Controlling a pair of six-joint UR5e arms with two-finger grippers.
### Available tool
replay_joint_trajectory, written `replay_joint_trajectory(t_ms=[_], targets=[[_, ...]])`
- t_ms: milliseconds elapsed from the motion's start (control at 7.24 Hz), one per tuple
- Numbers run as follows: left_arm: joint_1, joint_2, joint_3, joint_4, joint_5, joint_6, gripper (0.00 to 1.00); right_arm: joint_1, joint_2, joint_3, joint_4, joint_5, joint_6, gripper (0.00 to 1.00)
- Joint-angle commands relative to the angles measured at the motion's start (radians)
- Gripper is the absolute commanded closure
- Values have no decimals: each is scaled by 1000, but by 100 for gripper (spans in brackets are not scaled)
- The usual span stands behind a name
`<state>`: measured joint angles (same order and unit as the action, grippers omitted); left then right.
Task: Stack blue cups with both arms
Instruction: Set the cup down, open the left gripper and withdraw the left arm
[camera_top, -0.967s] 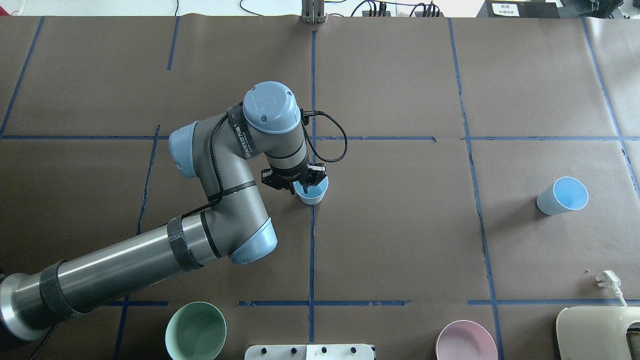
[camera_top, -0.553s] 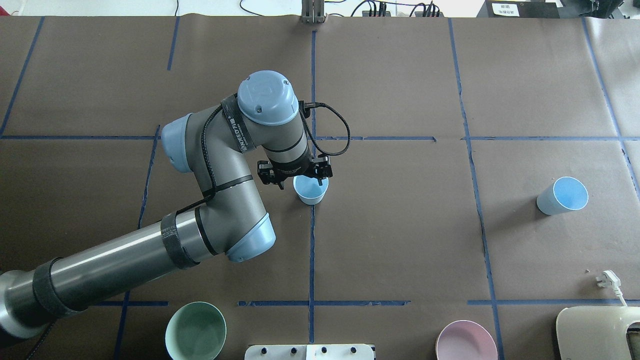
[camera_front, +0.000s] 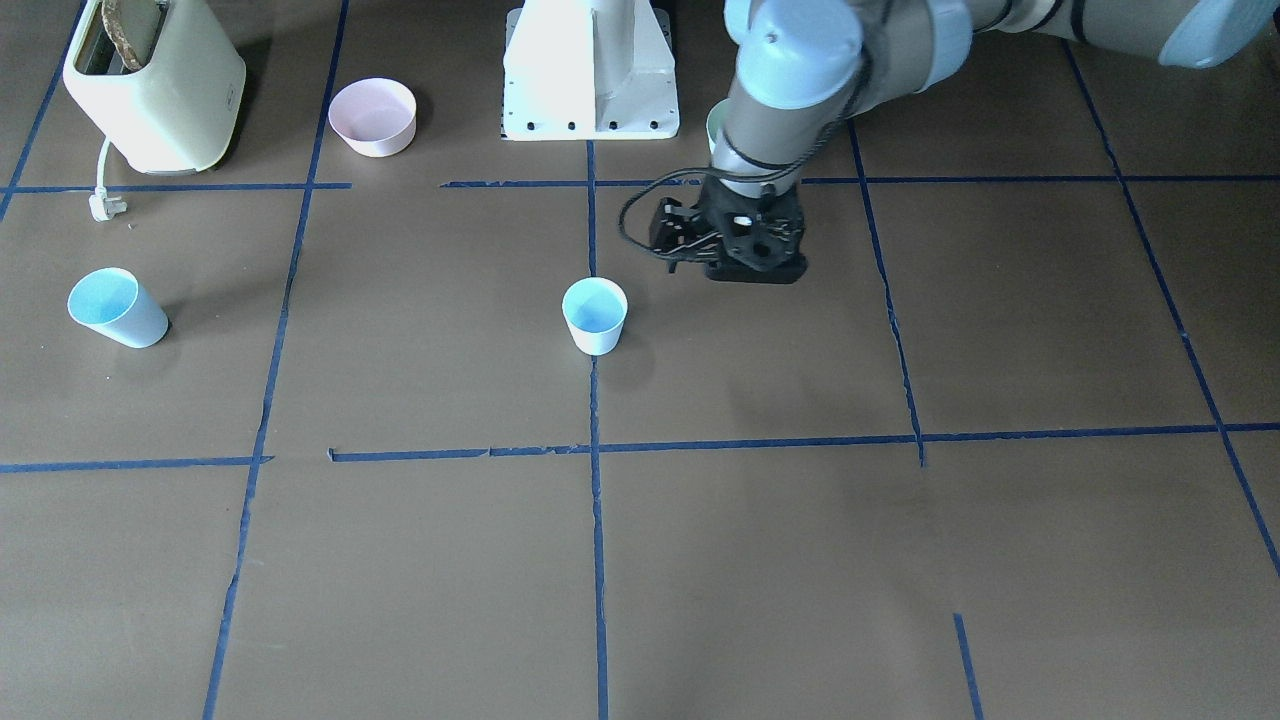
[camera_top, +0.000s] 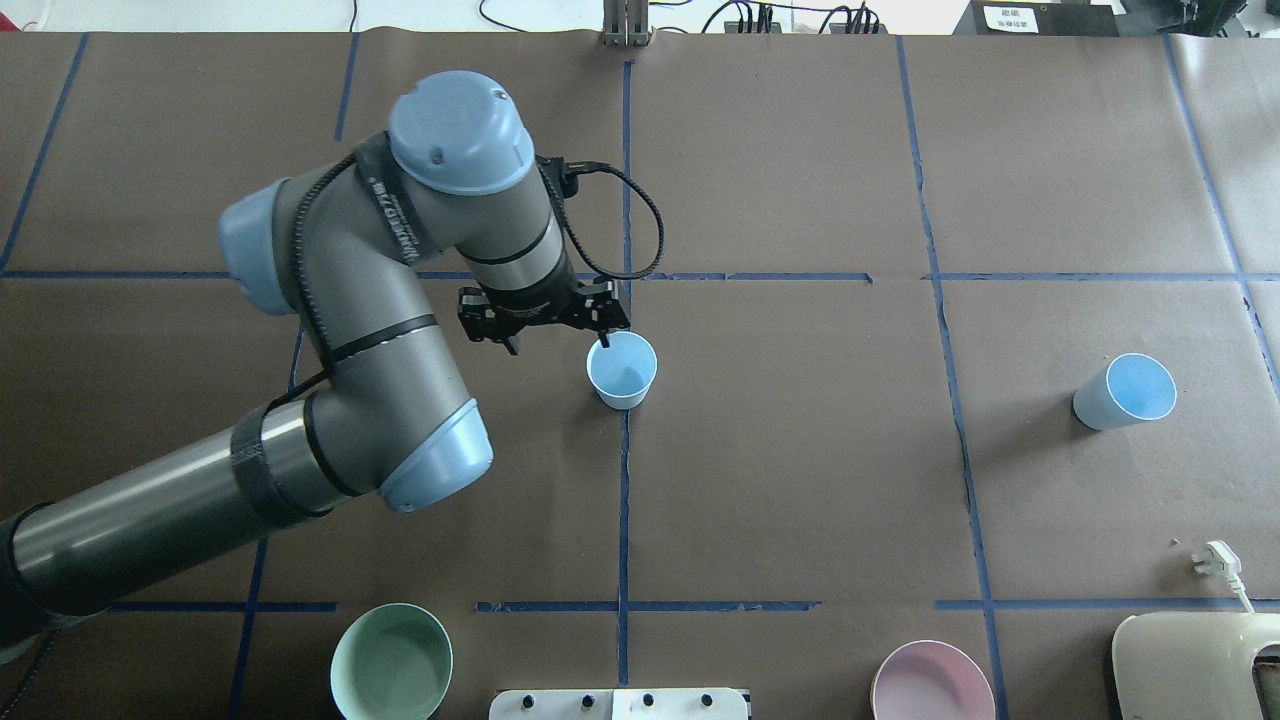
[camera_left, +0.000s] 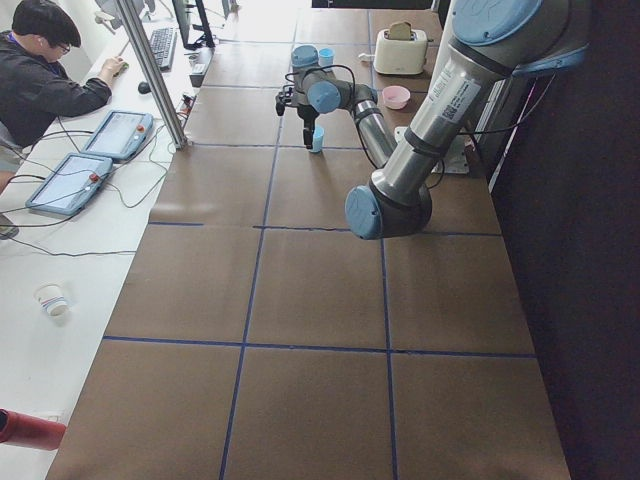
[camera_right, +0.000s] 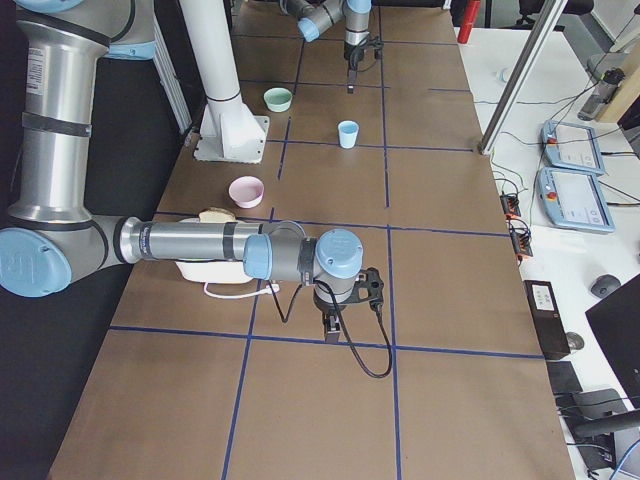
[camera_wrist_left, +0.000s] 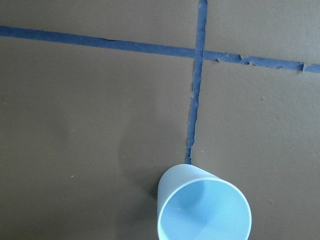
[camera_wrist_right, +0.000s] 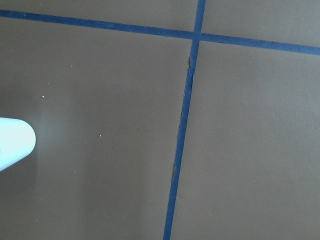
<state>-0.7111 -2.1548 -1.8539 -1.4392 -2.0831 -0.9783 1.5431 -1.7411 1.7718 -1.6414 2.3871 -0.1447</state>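
Note:
One blue cup (camera_top: 621, 370) stands upright on the blue centre line; it also shows in the front view (camera_front: 594, 316) and the left wrist view (camera_wrist_left: 204, 206). My left gripper (camera_top: 555, 338) is open and empty, hanging just left of that cup and apart from it (camera_front: 735, 250). The second blue cup (camera_top: 1125, 392) stands upright at the far right of the table (camera_front: 115, 308). My right gripper (camera_right: 330, 325) shows only in the exterior right view, low over the table; I cannot tell whether it is open or shut. A pale cup side (camera_wrist_right: 15, 142) sits at the right wrist view's left edge.
A mint-green bowl (camera_top: 390, 662) and a pink bowl (camera_top: 932, 682) sit near the robot's base, either side of the white pedestal (camera_top: 620, 703). A cream toaster (camera_top: 1195, 665) with its plug (camera_top: 1215, 560) is at the near right corner. An operator (camera_left: 45, 85) sits beside the table.
My left gripper, which had a finger inside the centre cup's rim, has let go and moved up and to the left. The cup stays upright on the line.

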Motion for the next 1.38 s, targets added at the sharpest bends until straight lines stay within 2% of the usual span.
replay_joint_trajectory(t_ms=[0,276,415,553,691,829,967,1106,1244], targets=[[-178,273,-112,-7,-46,340,0,-9,2,3,0,0,8,0],[-478,450,-52,-7,-190,772,0,-20,5,8,2,0,14,0],[-633,485,37,-3,-239,979,0,-26,18,8,2,0,33,0],[-763,512,155,-4,-300,1144,0,-35,21,9,2,0,42,0],[-847,585,200,-9,-325,1185,0,-38,23,12,3,0,45,0],[-864,674,188,-36,-324,1182,0,-64,26,47,2,-3,65,0],[-866,690,183,-62,-325,1173,0,-107,25,87,3,-3,130,0],[-866,688,182,-63,-325,1175,0,-145,6,93,93,-5,208,0],[-866,687,182,-63,-325,1175,0,-193,-46,90,273,-9,358,0]])
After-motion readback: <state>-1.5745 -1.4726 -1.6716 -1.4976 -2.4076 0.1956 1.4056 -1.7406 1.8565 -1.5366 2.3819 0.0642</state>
